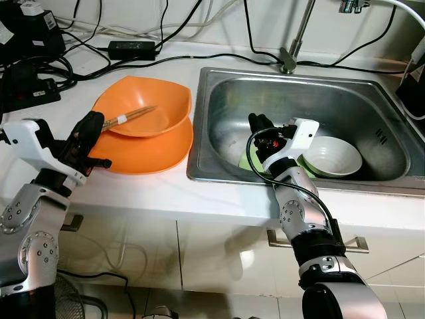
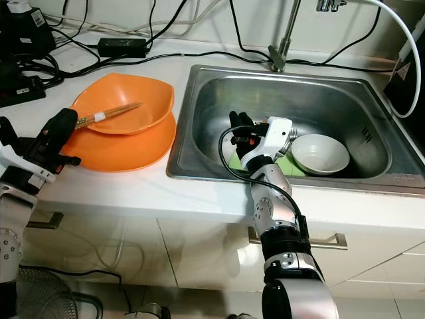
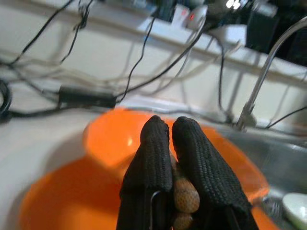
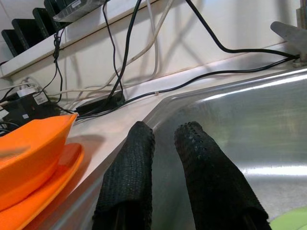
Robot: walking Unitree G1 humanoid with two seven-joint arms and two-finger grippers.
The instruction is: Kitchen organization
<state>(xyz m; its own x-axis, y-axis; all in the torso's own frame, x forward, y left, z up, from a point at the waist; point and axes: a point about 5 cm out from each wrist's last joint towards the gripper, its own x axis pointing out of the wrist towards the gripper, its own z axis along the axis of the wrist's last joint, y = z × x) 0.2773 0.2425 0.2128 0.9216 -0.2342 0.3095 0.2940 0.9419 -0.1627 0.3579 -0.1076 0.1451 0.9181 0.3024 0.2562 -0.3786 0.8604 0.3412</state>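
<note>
- The left gripper (image 1: 93,125) has its two black fingers (image 3: 156,158) pressed together on the near end of a pair of wooden chopsticks (image 1: 129,117), the brown ends showing between the pads in the left wrist view.
- The chopsticks slant up from that grip and reach out over an orange bowl (image 1: 149,103), their far tips above its hollow.
- The orange bowl sits on a wider orange plate (image 1: 149,154), both on the white counter (image 1: 119,189) just beside the sink's left rim.
- The right gripper (image 1: 260,123) hangs inside the steel sink (image 1: 372,106) near its left wall, its fingers (image 4: 129,167) a narrow gap apart and holding nothing.
- Below that wrist a green plate (image 1: 247,161) lies on the sink floor, partly hidden by the arm; a white bowl (image 1: 332,157) stands upright just beside it toward the right.
- Behind the basin the faucet (image 1: 292,50) rises from the counter, with black cables (image 1: 219,56) trailing along the wall and a black power adapter (image 1: 131,48) lying behind the orange bowl.
- At the counter's far left sit dark electronic boxes (image 1: 30,33), plugged with more leads.
</note>
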